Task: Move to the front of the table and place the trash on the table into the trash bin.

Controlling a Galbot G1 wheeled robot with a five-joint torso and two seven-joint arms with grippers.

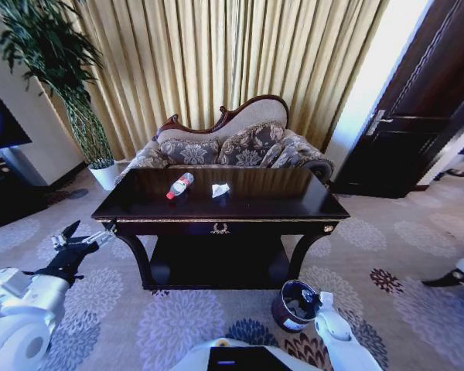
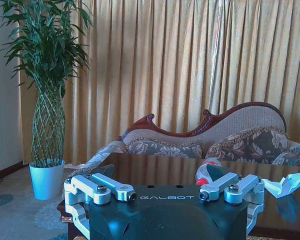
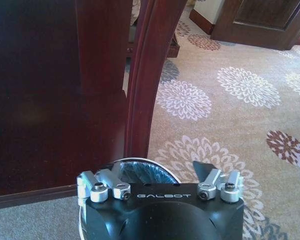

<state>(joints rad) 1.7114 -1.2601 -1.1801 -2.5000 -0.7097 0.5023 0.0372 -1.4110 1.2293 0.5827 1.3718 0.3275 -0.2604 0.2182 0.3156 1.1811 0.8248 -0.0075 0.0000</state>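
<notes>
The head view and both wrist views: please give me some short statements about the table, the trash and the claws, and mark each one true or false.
1. The bottle lies on its side on the table. True.
2. The paper wad is inside the trash bin. False: it lies on the tabletop, beside the bottle.
3. The trash bin stands on the carpet by the table's front right leg. True.
4. The left claw holds the bottle. False: it is open and empty, low beside the table's left end.
5. The right claw is over the bin, open. True.
</notes>
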